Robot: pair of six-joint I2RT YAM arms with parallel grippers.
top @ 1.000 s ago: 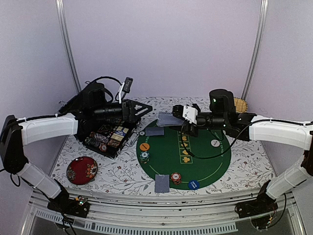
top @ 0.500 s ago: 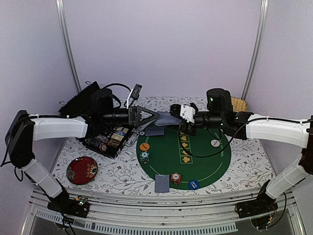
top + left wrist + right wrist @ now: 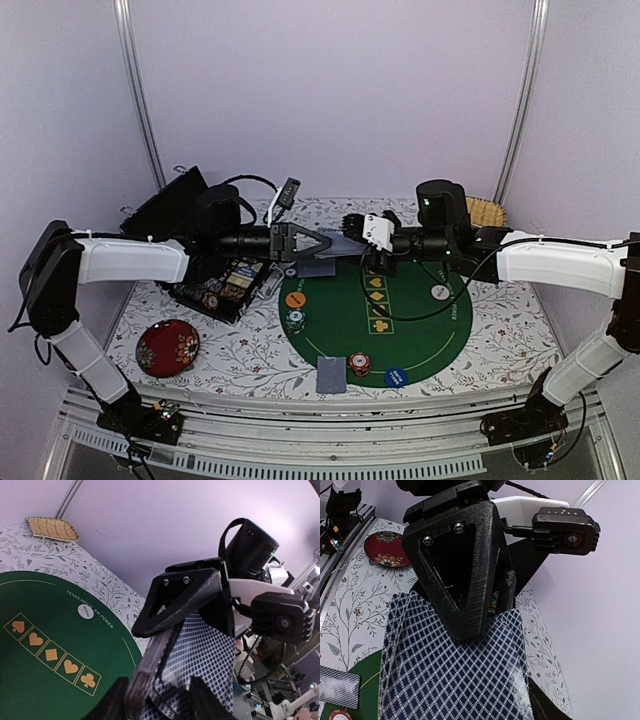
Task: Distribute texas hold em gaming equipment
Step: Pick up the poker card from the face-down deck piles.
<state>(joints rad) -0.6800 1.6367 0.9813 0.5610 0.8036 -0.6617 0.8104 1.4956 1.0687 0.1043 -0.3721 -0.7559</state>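
With the right gripper (image 3: 352,224) clamped on the fanned playing cards (image 3: 455,680) in mid-air over the far rim of the green mat (image 3: 420,335), and the left gripper (image 3: 325,243) set astride the fan's edge, pinch only the top card. Then draw straight back toward the left, level and slow, without dragging the cards beneath. Impossible to tell whether pressed on that card already or merely flanking it, or how many cards caught between the left jaws; right fingertips hidden under the fan, card faces out of sight.
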